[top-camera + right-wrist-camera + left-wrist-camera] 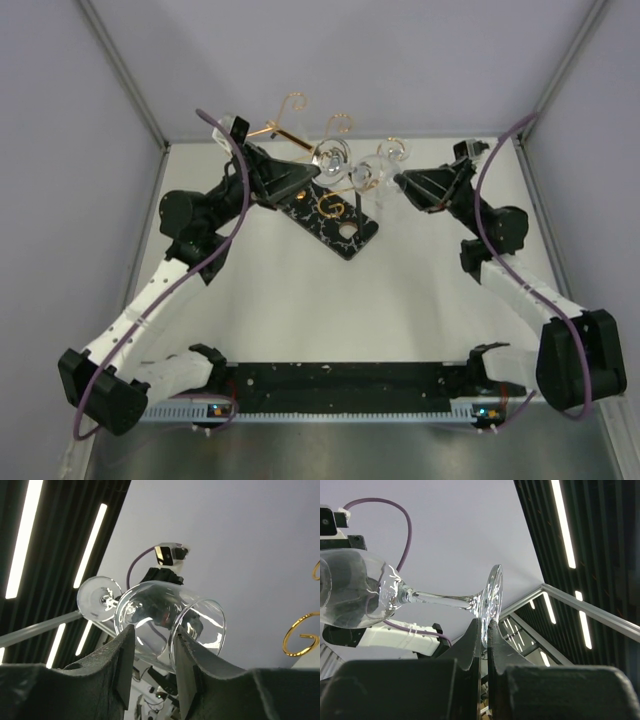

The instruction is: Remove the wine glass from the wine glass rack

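Overhead, find the wine glass (355, 168) lying on its side, clear of the tabletop (300, 320), at the far middle, stretched between the two pincers above the wine glass rack (345, 238). Foot to the left, bowl to the right. Pinched at the foot's rim by the left pincer (314, 168), with its fingers (470, 640) all but together on the thin glass edge, as seen from the left wrist. Flanked at the bowl by the right pincer (398, 181). From the right wrist, fingers standing apart with a slice of the bowl and its rim between them. Cannot tell whether pressing on the glass or only beside it.

Crowded all round. Just behind and beside the glass, gold wire arms (275, 128) curling into scrolls, one curl close to the bowl and another low by the stem. Cannot tell whether touching the stem or free of it. Below, the rack's black marbled base, set cornerwise on the tabletop. Looping over each arm, a purple cable (244, 190), the left one close behind the left pincer. Along the near edge, a black rail (340, 380) between the arm bases, well apart from the rack. Closing off both sides and the back, pale lilac walls (60, 150) in metal framing.
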{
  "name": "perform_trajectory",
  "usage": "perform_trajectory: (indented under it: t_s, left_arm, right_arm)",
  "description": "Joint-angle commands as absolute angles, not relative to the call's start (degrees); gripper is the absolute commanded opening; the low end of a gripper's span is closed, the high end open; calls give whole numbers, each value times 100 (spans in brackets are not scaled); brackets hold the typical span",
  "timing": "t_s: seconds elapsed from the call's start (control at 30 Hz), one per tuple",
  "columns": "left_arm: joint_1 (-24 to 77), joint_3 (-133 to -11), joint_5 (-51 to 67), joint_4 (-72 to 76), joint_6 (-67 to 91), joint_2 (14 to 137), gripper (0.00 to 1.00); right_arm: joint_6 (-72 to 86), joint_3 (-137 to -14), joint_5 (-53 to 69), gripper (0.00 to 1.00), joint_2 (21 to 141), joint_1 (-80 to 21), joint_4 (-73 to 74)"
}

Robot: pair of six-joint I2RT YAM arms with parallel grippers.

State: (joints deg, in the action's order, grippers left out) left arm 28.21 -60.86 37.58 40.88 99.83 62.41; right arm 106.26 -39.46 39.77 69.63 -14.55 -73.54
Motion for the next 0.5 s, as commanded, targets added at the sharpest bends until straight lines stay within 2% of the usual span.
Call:
perform_trajectory:
  t_s: [0.0, 0.23, 0.47]
  left_arm:
    - [2804, -5951, 3507, 4781, 10055, 6082, 0]
    - [2804, -5740, 3340, 4711, 10002, 6047, 0]
    - [2804, -5388, 3076, 4833, 10063, 6073, 0]
  right_arm:
    - [10705, -4105, 3955, 33, 6627, -1520, -9211]
    - [10915, -4148, 3859, 22, 6215, -1521, -9220]
    - [11004, -4193, 3762, 18, 5977, -1520, -9220]
